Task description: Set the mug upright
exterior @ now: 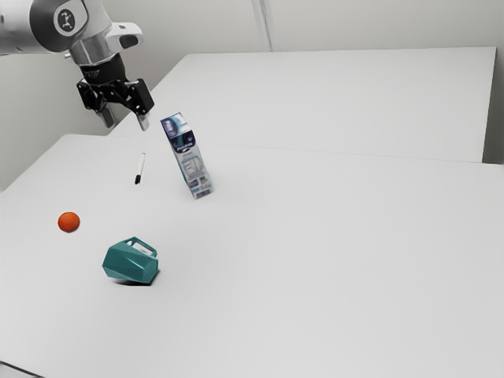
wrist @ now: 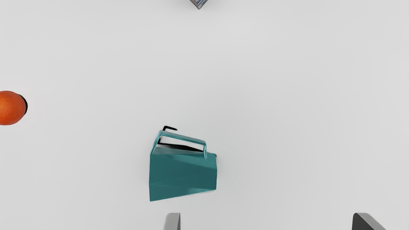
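Observation:
The gripper (exterior: 126,120) hangs above the table at the exterior view's upper left, its fingers apart with nothing between them. In the wrist view the gripper (wrist: 266,220) is open too, its two tips wide apart. A teal faceted mug (exterior: 132,261) lies on its side on the table, well away from the gripper, its handle on the upper side. From the hand's camera, the mug (wrist: 183,172) is beyond the fingertips, closer to one finger's line than the other's. The inside of the mug is hidden.
An orange ball (exterior: 69,222) rests near the mug. A blue-and-white carton (exterior: 187,156) stands beyond it, and a marker (exterior: 140,168) lies between the carton and the ball. The white table (exterior: 331,268) extends toward the exterior view's right.

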You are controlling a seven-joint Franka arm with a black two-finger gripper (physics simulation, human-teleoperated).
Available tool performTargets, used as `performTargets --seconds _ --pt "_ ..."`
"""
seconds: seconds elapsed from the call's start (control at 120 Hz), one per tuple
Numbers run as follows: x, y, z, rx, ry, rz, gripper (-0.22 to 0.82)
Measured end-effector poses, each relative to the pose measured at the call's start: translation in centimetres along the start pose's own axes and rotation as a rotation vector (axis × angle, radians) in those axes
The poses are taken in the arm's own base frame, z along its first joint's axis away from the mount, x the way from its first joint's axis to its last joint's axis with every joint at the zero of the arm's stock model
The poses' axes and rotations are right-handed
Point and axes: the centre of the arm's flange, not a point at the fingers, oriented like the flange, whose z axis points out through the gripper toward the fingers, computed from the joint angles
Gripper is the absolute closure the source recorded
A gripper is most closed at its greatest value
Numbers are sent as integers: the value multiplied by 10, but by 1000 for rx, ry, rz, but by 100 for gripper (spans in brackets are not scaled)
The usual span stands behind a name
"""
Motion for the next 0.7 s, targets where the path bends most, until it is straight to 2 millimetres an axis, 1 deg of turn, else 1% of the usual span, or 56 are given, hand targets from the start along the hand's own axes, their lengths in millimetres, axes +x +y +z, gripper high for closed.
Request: performTargets --seconds 0.1,0.208,0.292,0.367,0.467,0.533,0.625,0.7 --pt "-2 2 0 -1 -1 4 2" --pt "-14 4 -1 -3 -1 8 2" --pt "-22 -3 0 -5 1 -3 2" --pt "-28 -19 0 -7 4 -33 2" --pt "-37 -46 5 -18 -4 -83 2" --pt "-43 -65 16 -46 -12 -117 2" --pt "-50 -96 35 -105 -24 -171 2" --pt "-56 -119 46 -159 -20 -208 2"
